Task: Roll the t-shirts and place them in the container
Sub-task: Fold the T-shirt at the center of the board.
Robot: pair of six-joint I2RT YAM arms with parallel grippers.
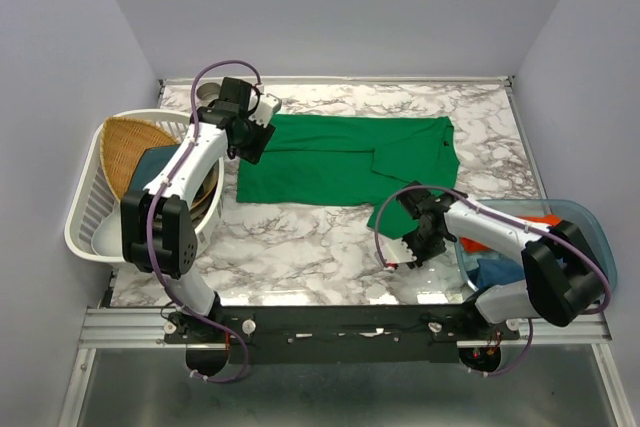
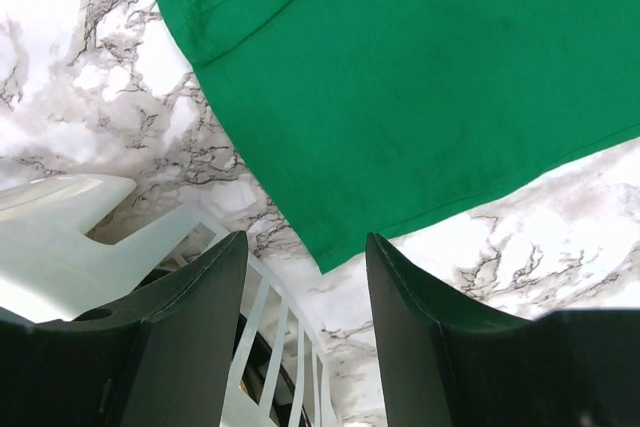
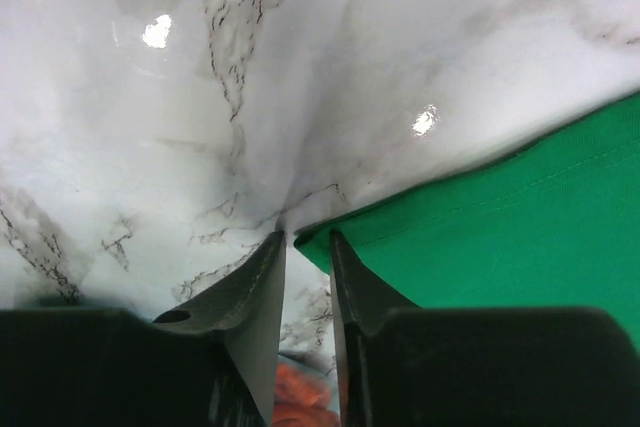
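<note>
A bright green t-shirt (image 1: pixel 340 157) lies spread flat on the marble table. My left gripper (image 1: pixel 250 142) hovers open just off its near left corner; in the left wrist view the green cloth (image 2: pixel 420 77) ends in a corner just ahead of the open left gripper (image 2: pixel 306 239). My right gripper (image 1: pixel 408 232) is low at the shirt's near right corner. Its jaws stand a narrow gap apart, with the green corner (image 3: pixel 480 227) right at the tips of the right gripper (image 3: pixel 307 235). An orange-red t-shirt (image 1: pixel 545 219) and a blue one (image 1: pixel 495 272) sit bundled in a bin.
A clear plastic bin (image 1: pixel 590 217) stands at the near right, beside the right arm. A white slatted basket (image 1: pixel 85 212) at the left holds a wicker tray (image 1: pixel 130 147) and a dark teal plate (image 1: pixel 155 162); its rim (image 2: pixel 60 247) is close under the left gripper.
</note>
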